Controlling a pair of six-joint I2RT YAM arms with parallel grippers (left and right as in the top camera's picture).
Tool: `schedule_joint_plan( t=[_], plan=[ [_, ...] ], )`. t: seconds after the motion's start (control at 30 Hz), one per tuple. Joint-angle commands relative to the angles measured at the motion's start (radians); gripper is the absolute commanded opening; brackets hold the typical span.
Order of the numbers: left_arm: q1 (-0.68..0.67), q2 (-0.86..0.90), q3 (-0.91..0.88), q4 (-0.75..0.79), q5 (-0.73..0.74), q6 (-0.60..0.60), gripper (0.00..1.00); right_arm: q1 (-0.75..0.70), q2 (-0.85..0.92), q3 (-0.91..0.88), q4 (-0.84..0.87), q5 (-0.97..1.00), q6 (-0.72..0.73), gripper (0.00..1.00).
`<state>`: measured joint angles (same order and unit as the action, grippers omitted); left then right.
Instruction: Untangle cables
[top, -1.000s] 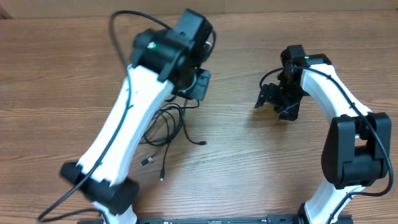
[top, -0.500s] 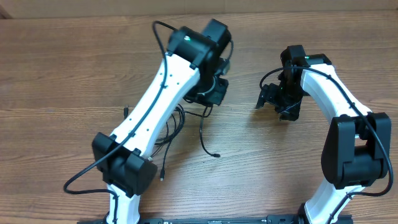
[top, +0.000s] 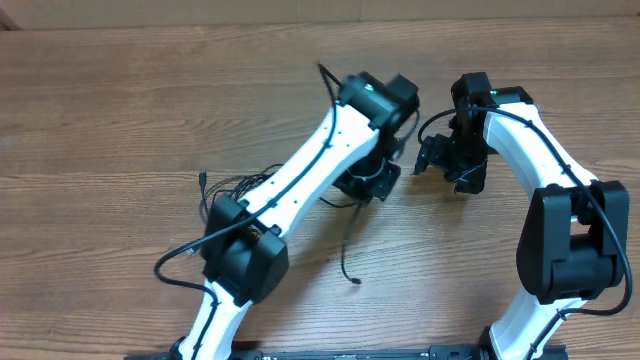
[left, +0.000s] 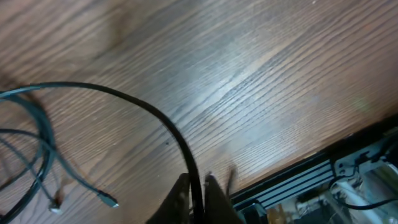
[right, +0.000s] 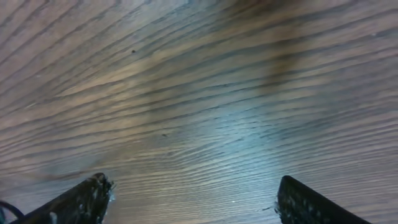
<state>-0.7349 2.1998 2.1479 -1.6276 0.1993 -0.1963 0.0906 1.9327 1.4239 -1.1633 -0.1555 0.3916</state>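
Left gripper tight on a black cable, right gripper wide and empty

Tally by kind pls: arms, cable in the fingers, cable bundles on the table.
Arms: 2 (left arm, right arm)
Held cable, in left fingers: 1
Bundle on table: 1, cords too tangled to count
Total: 4

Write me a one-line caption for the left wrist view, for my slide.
Left gripper pinches one black cable above the wooden table, other cables lying at left.
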Motion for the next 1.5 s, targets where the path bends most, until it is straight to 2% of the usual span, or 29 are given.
schedule_joint_plan(
  t=[0.0,0.1,0.23,0.47,0.67,0.83,1.03,1.1,1.27,1.37,1.47],
  plan=[
    [-0.044,0.040,-0.006,0.002,0.020,0.024,0.18,-0.002,-0.023,-0.003,0.002,0.036,-0.004,0.85],
    [-0.058,0.053,-0.006,0.005,0.020,0.024,0.24,-0.002,-0.023,-0.003,0.002,0.036,-0.004,0.85],
    [-0.064,0.057,-0.006,0.006,0.020,0.016,0.45,-0.002,-0.023,-0.003,0.002,0.050,-0.003,0.85],
    [-0.044,0.035,0.032,-0.003,0.035,0.018,0.52,-0.002,-0.023,-0.003,0.005,0.051,-0.004,0.86],
    [-0.008,-0.014,0.148,-0.063,0.039,0.064,0.58,-0.002,-0.023,-0.003,0.007,0.051,-0.004,0.86],
    [0.051,-0.089,0.186,-0.063,0.035,0.071,0.68,-0.002,-0.023,-0.003,0.006,0.051,-0.004,0.87],
    [0.193,-0.177,0.186,-0.063,0.002,0.060,0.70,-0.002,-0.013,-0.003,0.006,0.051,-0.004,0.87],
    [0.246,-0.193,0.184,-0.063,0.000,0.043,0.76,-0.002,-0.006,-0.003,0.006,0.051,-0.004,0.87],
    [0.330,-0.207,0.148,-0.063,0.000,0.024,0.70,-0.002,0.003,-0.003,0.009,0.050,-0.004,0.88],
    [0.354,-0.226,0.057,-0.063,-0.045,0.013,0.68,-0.002,0.003,-0.004,0.009,0.050,-0.004,0.88],
    [0.372,-0.259,-0.093,-0.063,-0.184,-0.047,0.69,-0.002,0.003,-0.003,0.009,0.050,-0.004,0.88]
  ],
)
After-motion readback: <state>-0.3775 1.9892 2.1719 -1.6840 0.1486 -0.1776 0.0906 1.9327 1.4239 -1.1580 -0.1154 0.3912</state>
